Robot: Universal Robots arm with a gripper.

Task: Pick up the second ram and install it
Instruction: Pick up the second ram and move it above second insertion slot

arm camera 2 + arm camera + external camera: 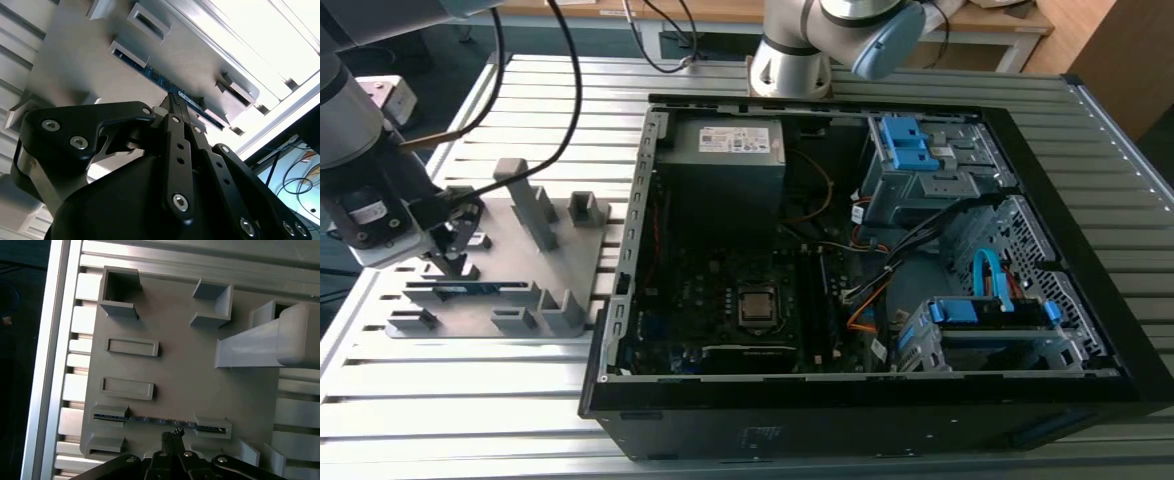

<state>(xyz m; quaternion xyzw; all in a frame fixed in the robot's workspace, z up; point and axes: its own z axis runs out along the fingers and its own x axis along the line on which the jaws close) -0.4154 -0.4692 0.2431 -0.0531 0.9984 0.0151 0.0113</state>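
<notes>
The second ram (150, 419) stands on its long edge in the grey fixture plate (180, 365), its two ends tucked into slotted blocks (212, 424). The plate lies on the slatted tabletop (454, 400), beside the open computer case (881, 410), toward the exterior view's left. The gripper (173, 432) hangs at the stick's mid-length, close by its upper edge; whether it touches cannot be told. The jaws are drawn together and appear to hold nothing. In the first wrist view their linkage seems spread along the ram's long axis, not across it. The ram looks a thin, narrow strip, dark blue-green, with small pale marks along its edge
</notes>
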